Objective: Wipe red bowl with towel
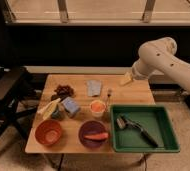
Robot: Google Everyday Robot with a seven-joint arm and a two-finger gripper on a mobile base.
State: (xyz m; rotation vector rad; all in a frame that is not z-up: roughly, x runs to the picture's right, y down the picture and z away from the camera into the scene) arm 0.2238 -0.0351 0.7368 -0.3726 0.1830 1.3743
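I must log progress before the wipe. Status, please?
End effector open, empty, above far right edge of table. Towel flat, far centre, untouched. Red bowl near left corner. Nothing blocks towel.

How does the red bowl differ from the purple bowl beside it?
The red bowl is orange-red with a paler inside; the purple bowl is dark. The purple bowl holds an orange object; the red bowl looks empty. Both are round, upright, similar in width, along the table's front edge. The end effector is near the table's far right corner, away from both.
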